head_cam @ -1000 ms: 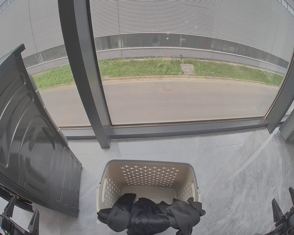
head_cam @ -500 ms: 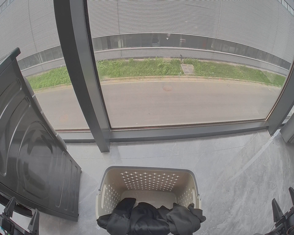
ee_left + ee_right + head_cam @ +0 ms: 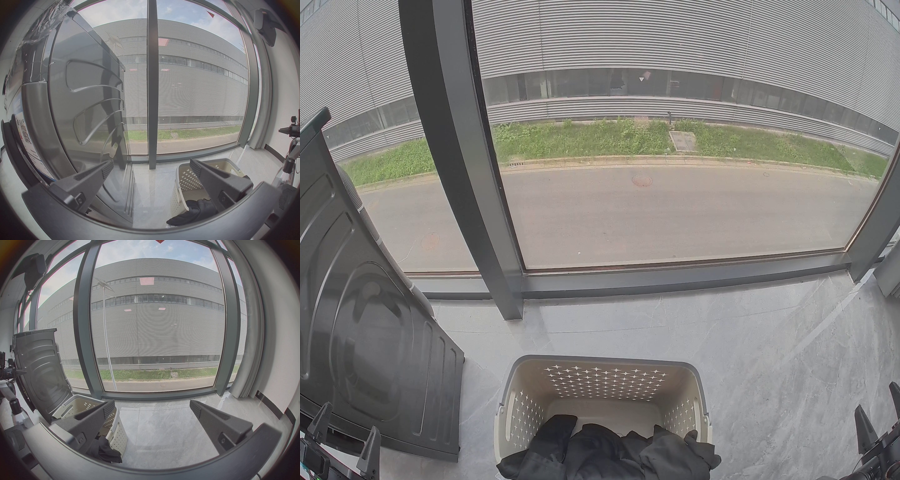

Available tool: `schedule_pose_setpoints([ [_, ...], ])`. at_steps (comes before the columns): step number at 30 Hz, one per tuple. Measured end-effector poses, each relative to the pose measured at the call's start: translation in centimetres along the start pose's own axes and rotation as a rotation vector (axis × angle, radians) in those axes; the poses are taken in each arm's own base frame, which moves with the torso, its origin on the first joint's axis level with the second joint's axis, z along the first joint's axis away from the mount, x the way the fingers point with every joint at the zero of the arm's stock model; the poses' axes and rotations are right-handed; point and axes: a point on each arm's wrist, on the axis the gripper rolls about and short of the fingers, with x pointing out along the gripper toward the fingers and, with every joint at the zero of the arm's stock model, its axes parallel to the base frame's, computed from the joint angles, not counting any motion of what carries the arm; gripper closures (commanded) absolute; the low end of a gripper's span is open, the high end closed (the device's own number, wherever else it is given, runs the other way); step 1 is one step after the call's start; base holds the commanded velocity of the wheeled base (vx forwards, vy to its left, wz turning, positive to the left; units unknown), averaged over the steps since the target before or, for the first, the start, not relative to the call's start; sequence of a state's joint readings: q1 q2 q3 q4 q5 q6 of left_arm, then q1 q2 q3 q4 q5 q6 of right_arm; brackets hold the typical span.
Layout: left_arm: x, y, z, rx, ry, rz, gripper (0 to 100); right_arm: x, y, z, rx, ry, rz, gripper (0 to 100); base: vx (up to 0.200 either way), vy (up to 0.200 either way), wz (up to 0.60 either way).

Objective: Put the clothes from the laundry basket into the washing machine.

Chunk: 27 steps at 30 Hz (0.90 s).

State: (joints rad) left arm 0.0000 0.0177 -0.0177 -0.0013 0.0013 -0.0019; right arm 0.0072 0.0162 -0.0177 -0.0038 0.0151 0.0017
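Down on the floor, basket: cream laundry basket [image 3: 602,362] sits on the grey floor [image 3: 787,350], just right of the washing machine.
Laundry: black clothes [image 3: 612,453] are heaped at the basket's near end, spilling over the near rim.
Machine: dark grey washing machine [image 3: 362,337] stands on the robot's left with its ribbed panel towards us, close to the basket but apart.
Left arm: left gripper [image 3: 345,436] hangs low before the machine, fingers spread wide, empty.
Right arm: right gripper [image 3: 880,414] is low on the right, well clear of the basket, fingers spread, empty too.
Backdrop: big window [image 3: 687,187] behind the basket.
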Motion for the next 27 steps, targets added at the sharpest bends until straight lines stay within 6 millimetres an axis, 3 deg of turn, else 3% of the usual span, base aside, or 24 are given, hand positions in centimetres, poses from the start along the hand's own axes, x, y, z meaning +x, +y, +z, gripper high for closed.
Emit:
schedule_pose_setpoints([
  [27,0.0,0.0,0.01,0.0,0.0,-0.001,0,0.0,0.0,0.0,0.0,0.0,0.0,0,0.0,0.0,0.0],
])
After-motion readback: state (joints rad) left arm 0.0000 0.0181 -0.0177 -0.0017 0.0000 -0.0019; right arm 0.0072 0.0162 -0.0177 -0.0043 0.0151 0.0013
